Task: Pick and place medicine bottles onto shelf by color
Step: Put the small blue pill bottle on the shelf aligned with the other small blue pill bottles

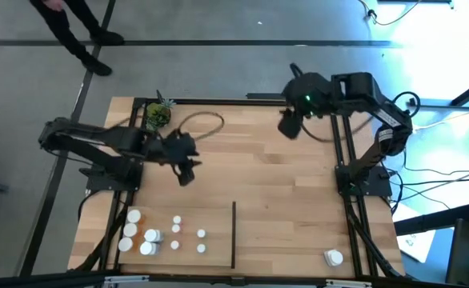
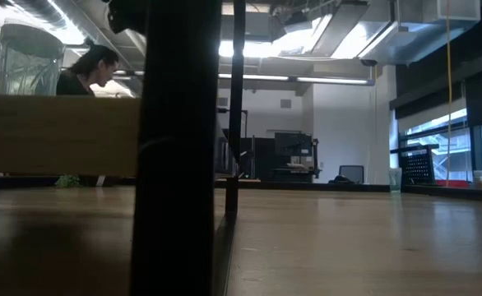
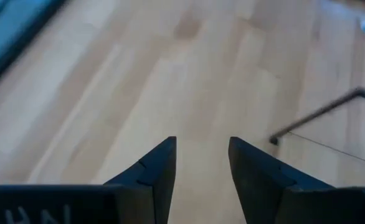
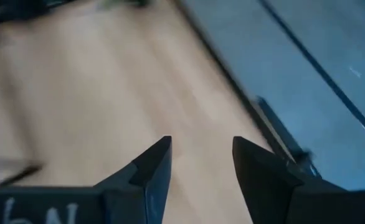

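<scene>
Several small bottles with white caps stand in a cluster (image 1: 150,236) on the near left of the light-wood shelf board (image 1: 274,184); several in it have orange bodies (image 1: 151,235). One white bottle (image 1: 334,258) lies alone at the near right. A thin black divider strip (image 1: 234,234) runs from the near edge. My left gripper (image 1: 188,170) is open and empty above the left middle of the board; its wrist view (image 3: 201,155) shows bare wood between the fingers. My right gripper (image 1: 288,124) is open and empty near the far right; its wrist view (image 4: 201,155) shows wood and the board's edge.
A small green potted plant (image 1: 159,114) and a thin loop (image 1: 198,124) of my left arm's cable are at the far left of the board. Black metal rails (image 1: 350,200) edge the board. A person's legs (image 1: 82,36) show on the floor beyond the table.
</scene>
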Controlling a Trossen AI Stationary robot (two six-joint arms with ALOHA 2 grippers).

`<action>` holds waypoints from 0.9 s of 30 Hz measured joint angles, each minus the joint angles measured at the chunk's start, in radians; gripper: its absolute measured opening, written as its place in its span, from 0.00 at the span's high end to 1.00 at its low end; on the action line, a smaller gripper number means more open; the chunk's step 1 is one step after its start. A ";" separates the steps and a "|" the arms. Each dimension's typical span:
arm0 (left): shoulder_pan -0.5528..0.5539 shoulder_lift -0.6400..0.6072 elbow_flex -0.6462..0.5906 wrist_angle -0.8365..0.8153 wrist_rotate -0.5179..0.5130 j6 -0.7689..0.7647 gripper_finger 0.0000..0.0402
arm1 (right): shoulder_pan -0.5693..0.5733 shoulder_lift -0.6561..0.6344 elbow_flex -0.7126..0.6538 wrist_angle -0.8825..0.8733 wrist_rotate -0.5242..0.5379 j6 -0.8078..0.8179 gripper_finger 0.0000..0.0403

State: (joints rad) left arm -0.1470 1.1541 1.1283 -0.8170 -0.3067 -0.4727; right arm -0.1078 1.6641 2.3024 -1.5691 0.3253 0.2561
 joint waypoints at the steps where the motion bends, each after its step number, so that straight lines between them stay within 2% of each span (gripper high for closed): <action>1: 0.019 -0.011 0.001 0.003 -0.003 0.011 0.65 | -0.027 0.000 -0.014 -0.001 0.024 0.035 0.58; 5: 0.100 -0.050 0.001 -0.008 -0.009 0.058 0.65 | -0.164 0.002 -0.082 0.000 0.001 0.156 0.58; 11: 0.242 -0.075 0.003 0.004 -0.009 0.174 0.65 | -0.397 0.002 -0.261 -0.002 -0.085 0.240 0.58; 17: 0.380 -0.078 0.001 0.007 0.008 0.306 0.65 | -0.581 0.002 -0.457 0.007 -0.089 0.335 0.58; 22: 0.471 -0.070 0.001 0.033 0.061 0.384 0.65 | -0.688 0.002 -0.602 0.070 -0.033 0.338 0.58; 27: 0.541 -0.069 0.001 0.068 0.095 0.387 0.65 | -0.793 0.003 -0.716 0.226 -0.068 0.237 0.58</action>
State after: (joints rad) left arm 0.3940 1.0855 1.1290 -0.7492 -0.2119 -0.0857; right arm -0.9009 1.6669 1.5861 -1.3436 0.2573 0.4927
